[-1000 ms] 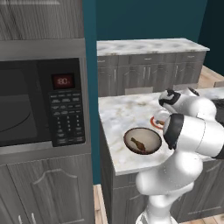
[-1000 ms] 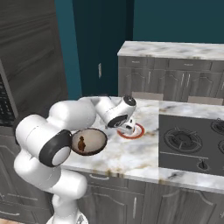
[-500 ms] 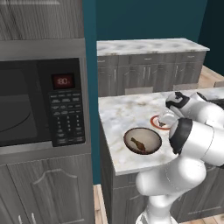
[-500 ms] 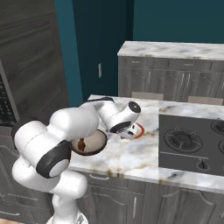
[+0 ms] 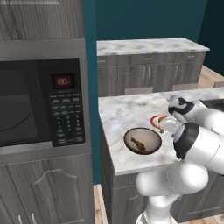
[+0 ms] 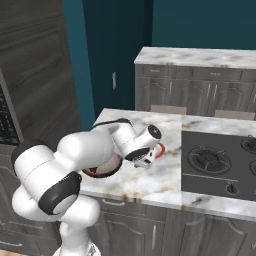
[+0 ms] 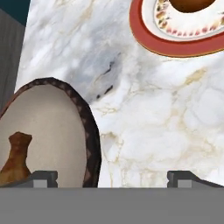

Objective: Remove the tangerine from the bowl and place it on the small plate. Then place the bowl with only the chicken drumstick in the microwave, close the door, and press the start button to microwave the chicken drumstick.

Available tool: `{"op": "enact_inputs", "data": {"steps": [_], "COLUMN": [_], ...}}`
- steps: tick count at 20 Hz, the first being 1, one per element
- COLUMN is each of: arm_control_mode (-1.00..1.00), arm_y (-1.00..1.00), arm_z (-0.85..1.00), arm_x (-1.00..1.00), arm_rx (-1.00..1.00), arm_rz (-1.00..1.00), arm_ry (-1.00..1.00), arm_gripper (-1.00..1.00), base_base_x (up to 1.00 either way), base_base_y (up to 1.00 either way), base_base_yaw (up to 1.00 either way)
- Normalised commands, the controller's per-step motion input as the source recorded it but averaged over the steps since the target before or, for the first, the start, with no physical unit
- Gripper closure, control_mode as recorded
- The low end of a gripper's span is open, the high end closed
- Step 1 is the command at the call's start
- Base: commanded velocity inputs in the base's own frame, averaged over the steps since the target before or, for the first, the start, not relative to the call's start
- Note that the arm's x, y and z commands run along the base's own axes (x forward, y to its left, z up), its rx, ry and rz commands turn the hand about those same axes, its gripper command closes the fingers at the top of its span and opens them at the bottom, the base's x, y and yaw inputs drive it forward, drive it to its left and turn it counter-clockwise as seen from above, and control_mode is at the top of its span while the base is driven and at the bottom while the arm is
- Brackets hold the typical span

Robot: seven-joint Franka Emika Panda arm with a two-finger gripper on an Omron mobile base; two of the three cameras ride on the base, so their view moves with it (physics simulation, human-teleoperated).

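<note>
Left base view: microwave [image 5: 41,103] built in at left, door [image 5: 19,105] shut, red digits lit above the grey keypad [image 5: 66,117]. Marble bench [image 5: 118,118] to its right. Bowl [image 5: 142,141] sits near the bench's front edge w/ the chicken drumstick [image 5: 138,143] inside, no fruit in it. Small plate [image 5: 157,120] lies just right of and behind the bowl, mostly hidden by the arm; only part of the red rim shows. The arm's wrist is beside the plate; can't tell the hand's state from here. A second bench [image 5: 148,46] w/ grey cabinets stands at the far wall.

Right base view: arm bends over the near bench, wrist low betw. bowl [image 6: 102,170] and small plate [image 6: 160,149]. Only slivers of both show, bowl's brown edge left of the wrist, plate's red rim right of it. Gas hob [image 6: 220,162] set in the bench at right.

Hand view: hand [image 7: 113,178] spread wide, nothing betw. the fingertips [image 7: 43,178], which are low over bowl and marble. Bowl [image 7: 89,144] at lower left, cream inside, drumstick [image 7: 15,157] lying in it, thin end up. One tip is over the bowl's inside, the other over the bench. Small plate [image 7: 175,46] at the top right, well apart from the bowl; tangerine [image 7: 190,4] on it, cut off by the frame's top edge, looks brownish-orange here.
</note>
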Motion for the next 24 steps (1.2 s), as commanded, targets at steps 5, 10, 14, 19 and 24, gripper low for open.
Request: {"op": "enact_inputs", "data": {"steps": [5,10,14,19,24], "arm_control_mode": [-1.0,-1.0,-1.0,-1.0,-1.0], "arm_y": [0.52,0.17,0.04,0.0,0.0], "arm_z": [-0.51,-0.18,-0.13,-0.13,0.0], "arm_x": [0.0,0.0,0.0,0.0,-0.02], "arm_rx": [-0.02,0.0,0.0,0.0,0.0], "arm_rz": [0.0,0.0,0.0,0.0,0.0], "arm_ry": [0.07,0.03,0.01,0.0,0.0], "arm_gripper": [-1.0,-1.0,-1.0,1.0,1.0], "base_base_x": [0.0,0.0,0.0,0.0,0.0], "base_base_y": [0.0,0.0,0.0,0.0,0.0], "base_base_yaw": [0.0,0.0,0.0,0.0,0.0]}}
